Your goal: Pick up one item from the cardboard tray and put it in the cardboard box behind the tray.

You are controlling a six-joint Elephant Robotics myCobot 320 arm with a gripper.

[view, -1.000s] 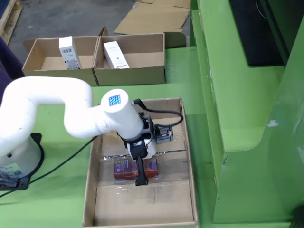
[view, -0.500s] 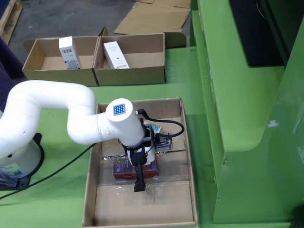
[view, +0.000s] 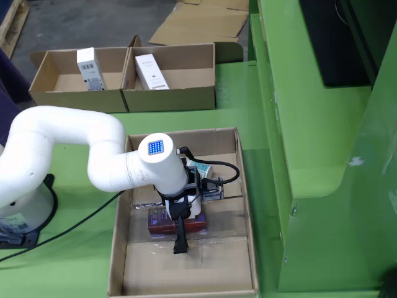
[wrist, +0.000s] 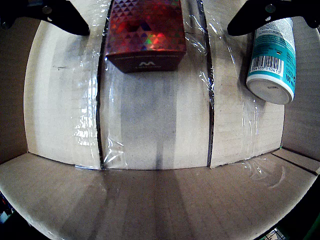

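Observation:
In the wrist view a red holographic box (wrist: 146,35) lies on the taped floor of the cardboard tray (wrist: 150,200). A teal and white bottle (wrist: 272,60) lies on its side to the right. My gripper (wrist: 159,29) is open, with its black fingers (wrist: 60,17) spread wide on either side of the red box and clear of it. In the still view my gripper (view: 183,214) hangs over the red box (view: 160,226) in the tray (view: 118,248), and the bottle (view: 200,169) lies just behind the arm. Two cardboard boxes (view: 170,99) stand behind the tray.
The white arm (view: 62,136) reaches in from the left over the green table (view: 260,124). Each rear box holds a white carton (view: 151,71). Flat cardboard (view: 198,25) lies on the floor beyond. A raised green ledge (view: 310,155) runs along the right.

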